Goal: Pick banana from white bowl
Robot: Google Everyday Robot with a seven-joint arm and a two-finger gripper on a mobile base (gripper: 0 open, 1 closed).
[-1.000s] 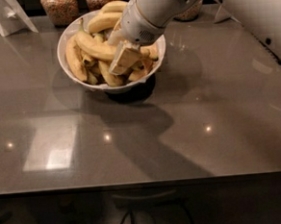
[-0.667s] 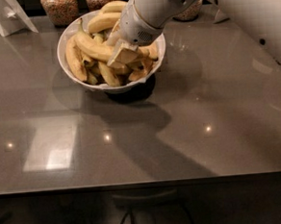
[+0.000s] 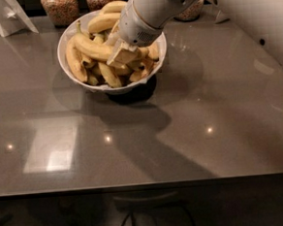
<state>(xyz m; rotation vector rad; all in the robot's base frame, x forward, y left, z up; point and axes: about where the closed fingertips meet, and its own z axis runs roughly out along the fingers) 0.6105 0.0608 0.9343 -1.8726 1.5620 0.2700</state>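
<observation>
A wide white bowl (image 3: 64, 42) stands at the back of the grey table and is heaped with several yellow bananas (image 3: 94, 49). My gripper (image 3: 122, 55) reaches down from the upper right into the middle of the bowl and rests among the bananas, against a long banana lying across the pile. The white arm (image 3: 231, 6) covers the bowl's far right side and some of the fruit.
Glass jars of grains (image 3: 60, 7) stand behind the bowl along the table's back edge, another jar (image 3: 191, 11) sits behind the arm. A white folded card (image 3: 9, 16) stands at the back left. The grey tabletop (image 3: 143, 134) stretches to the front edge.
My gripper has shifted slightly to the left within the bowl. The bananas and bowl look unmoved.
</observation>
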